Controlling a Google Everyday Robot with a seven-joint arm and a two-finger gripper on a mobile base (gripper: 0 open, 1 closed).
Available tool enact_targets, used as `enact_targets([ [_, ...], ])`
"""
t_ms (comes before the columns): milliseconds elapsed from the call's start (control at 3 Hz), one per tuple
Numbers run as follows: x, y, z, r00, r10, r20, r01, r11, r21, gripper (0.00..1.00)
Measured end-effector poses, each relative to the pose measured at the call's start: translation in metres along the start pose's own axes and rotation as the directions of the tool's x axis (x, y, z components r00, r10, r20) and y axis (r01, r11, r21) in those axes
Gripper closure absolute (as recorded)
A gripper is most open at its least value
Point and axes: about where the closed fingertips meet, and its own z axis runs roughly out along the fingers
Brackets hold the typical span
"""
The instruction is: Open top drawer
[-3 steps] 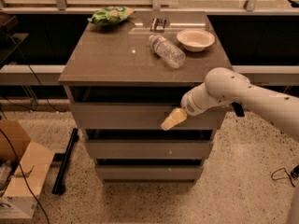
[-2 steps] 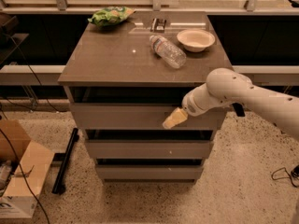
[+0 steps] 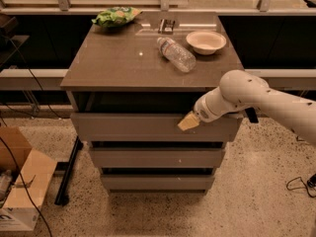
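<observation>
- The cardboard box [image 3: 19, 181] and a black stand [image 3: 68, 174] sit on the floor to the left, well apart from the drawers. They only matter if the robot's base swings that way.
- The green chip bag [image 3: 116, 16] lies at the back left of the bench [image 3: 98, 70]. It is light, so a hard jerk could shift it.
- The top drawer [image 3: 128, 128] sits just under the bench top, widest of the three grey fronts. With no handle, only its thin upper edge offers a hold.
- The plastic bottle [image 3: 177, 54] lies on its side right of the middle. A jolt to the bench could make it roll toward the front edge and drop off.
- The gripper [image 3: 188, 121] rests at the drawer's upper edge, right of centre. Whether it grips that edge I cannot tell. It could slip off under a pull, and I reckon so off-centre a pull may skew and jam the drawer.
- The bowl [image 3: 206, 42] stands near the back right and looks steady enough.
- The white arm [image 3: 266, 100] passes close to the bench's right front corner and might knock it when drawing back.
</observation>
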Motion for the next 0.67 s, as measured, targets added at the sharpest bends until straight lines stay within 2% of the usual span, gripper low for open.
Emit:
enact_targets([
  [333,0.0005,0.0008,-0.0017,1.000,0.000,0.000,0.000,1.0000,0.000,0.51],
  [667,0.0007,0.0009,-0.0017,1.000,0.000,0.000,0.000,1.0000,0.000,0.28],
])
